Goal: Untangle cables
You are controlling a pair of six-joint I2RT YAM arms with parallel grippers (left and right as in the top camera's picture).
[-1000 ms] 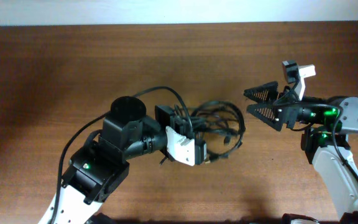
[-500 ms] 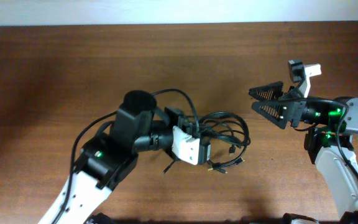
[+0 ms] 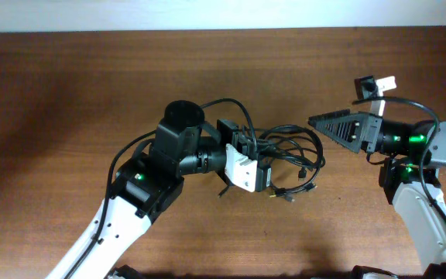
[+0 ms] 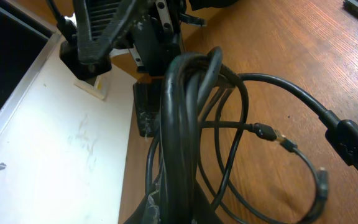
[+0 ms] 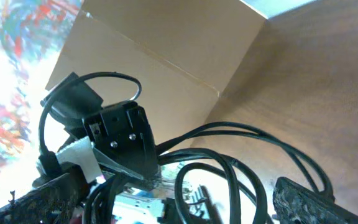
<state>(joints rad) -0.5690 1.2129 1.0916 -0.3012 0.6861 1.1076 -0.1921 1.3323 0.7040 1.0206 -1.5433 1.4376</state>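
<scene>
Counter (image 3: 68, 85) is reddish-brown wood with visible grain and a low satin sheen, nothing shiny. The cables (image 3: 296, 147) have smooth black sheathing, rubbery-looking, and it picks up a slight gloss in the left wrist view. One little plug (image 4: 272, 134) has a yellowish metal tip. Arm shells (image 3: 107, 232) are smooth white plastic, and the joints are mostly matt black. Pads (image 5: 300, 198) on the right jaws are black and rough, kinda pebbly.
</scene>
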